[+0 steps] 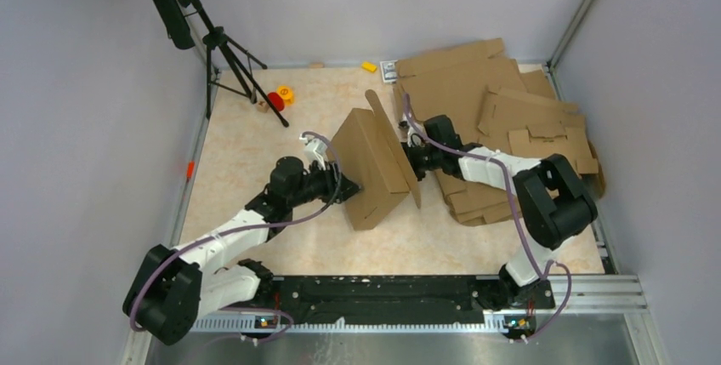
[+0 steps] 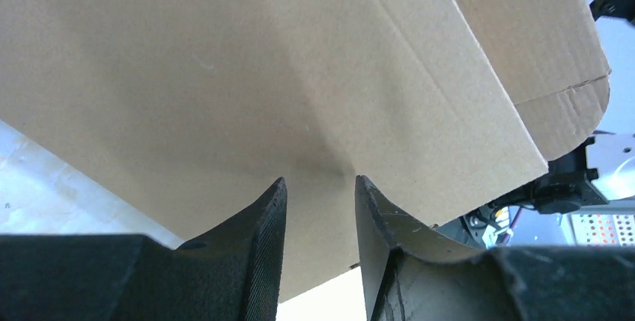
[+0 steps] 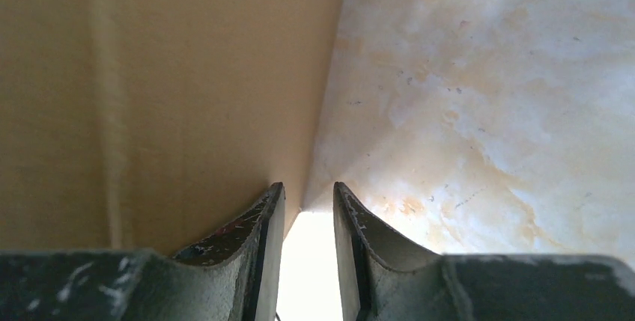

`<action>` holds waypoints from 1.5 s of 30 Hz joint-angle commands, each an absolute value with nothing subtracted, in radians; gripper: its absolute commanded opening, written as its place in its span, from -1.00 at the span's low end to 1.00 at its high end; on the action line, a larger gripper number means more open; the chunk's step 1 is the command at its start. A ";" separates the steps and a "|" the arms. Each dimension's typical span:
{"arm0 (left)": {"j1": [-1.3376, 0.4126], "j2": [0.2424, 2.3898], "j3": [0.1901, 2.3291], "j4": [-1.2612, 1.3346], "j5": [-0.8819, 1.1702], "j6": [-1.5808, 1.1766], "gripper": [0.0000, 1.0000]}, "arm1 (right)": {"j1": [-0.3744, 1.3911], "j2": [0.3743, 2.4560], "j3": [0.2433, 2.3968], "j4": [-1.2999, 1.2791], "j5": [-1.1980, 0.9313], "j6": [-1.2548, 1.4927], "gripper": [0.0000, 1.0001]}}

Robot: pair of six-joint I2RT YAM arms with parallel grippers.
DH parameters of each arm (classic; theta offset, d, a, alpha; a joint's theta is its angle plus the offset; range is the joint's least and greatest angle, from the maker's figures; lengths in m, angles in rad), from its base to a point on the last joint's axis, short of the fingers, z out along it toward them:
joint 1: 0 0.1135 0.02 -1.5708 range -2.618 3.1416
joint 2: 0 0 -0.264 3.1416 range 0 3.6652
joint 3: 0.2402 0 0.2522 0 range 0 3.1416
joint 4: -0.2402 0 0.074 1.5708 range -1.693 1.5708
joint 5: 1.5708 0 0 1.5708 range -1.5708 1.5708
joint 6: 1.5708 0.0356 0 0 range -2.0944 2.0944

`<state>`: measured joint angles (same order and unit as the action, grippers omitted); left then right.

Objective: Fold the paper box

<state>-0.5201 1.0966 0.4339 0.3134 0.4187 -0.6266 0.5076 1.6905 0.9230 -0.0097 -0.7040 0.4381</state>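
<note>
The paper box (image 1: pixel 374 165) stands half-raised mid-table (image 1: pixel 255 135), propped between my two grippers, beside the pile of spare blanks (image 1: pixel 510 110). My left gripper (image 2: pixel 320 186) and right gripper (image 3: pixel 307 190) both sit narrow at its panels. I cannot tell whether either truly pinches board. If one slips, I judge the upright panel will flop flat or spring back at its crease. From above, the box hides my right fingertips, and both wrist views crop its flaps.

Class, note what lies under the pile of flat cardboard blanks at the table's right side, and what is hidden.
Beneath the top blanks only more brown sheets show, lying on the marbled table. Whatever else is under the pile is covered.
</note>
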 commanded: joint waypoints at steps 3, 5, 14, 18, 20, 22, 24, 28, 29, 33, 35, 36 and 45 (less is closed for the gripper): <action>-0.523 1.068 0.455 0.221 0.444 -0.530 -0.18 | 0.505 1.600 0.941 -0.080 -0.613 0.401 -0.36; -0.522 1.069 0.457 0.209 0.445 -0.520 -0.17 | 0.499 1.577 0.935 -0.093 -0.597 0.390 -0.33; -0.521 1.046 0.460 0.164 0.410 -0.537 -0.17 | 0.493 1.530 0.971 -0.117 -0.641 0.367 -0.27; -0.521 1.026 0.447 0.161 0.402 -0.569 -0.17 | 0.511 1.535 1.029 -0.165 -0.639 0.352 -0.26; -0.521 1.015 0.443 0.154 0.404 -0.579 -0.17 | 0.530 1.545 1.070 -0.191 -0.634 0.344 -0.26; -0.520 1.003 0.450 0.120 0.382 -0.573 -0.16 | 0.543 1.550 1.098 -0.209 -0.622 0.341 -0.26; -0.520 0.985 0.464 0.049 0.324 -0.557 -0.16 | 0.555 1.553 1.120 -0.220 -0.607 0.344 -0.26; -0.521 0.951 0.499 -0.156 0.123 -0.550 -0.16 | 0.576 1.569 1.151 -0.241 -0.581 0.342 -0.26; -0.520 0.950 0.505 -0.187 0.086 -0.548 -0.15 | 0.583 1.575 1.157 -0.243 -0.577 0.342 -0.26; -0.520 0.956 0.512 -0.220 0.088 -0.547 -0.16 | 0.605 1.594 1.163 -0.245 -0.562 0.345 -0.26; -0.519 0.953 0.507 -0.213 0.102 -0.550 -0.18 | 0.613 1.593 1.164 -0.239 -0.557 0.350 -0.26; -0.520 0.951 0.506 -0.217 0.104 -0.554 -0.18 | 0.618 1.592 1.166 -0.237 -0.554 0.352 -0.26; -0.520 0.894 0.494 -0.218 0.126 -0.548 -0.18 | 0.630 1.576 1.196 -0.303 -0.483 0.324 -0.25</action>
<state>-0.5198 0.9226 0.4744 -0.2310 0.1143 -0.5571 0.6201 1.5932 1.1362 -0.2775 -0.5270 0.3523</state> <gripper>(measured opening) 0.408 0.373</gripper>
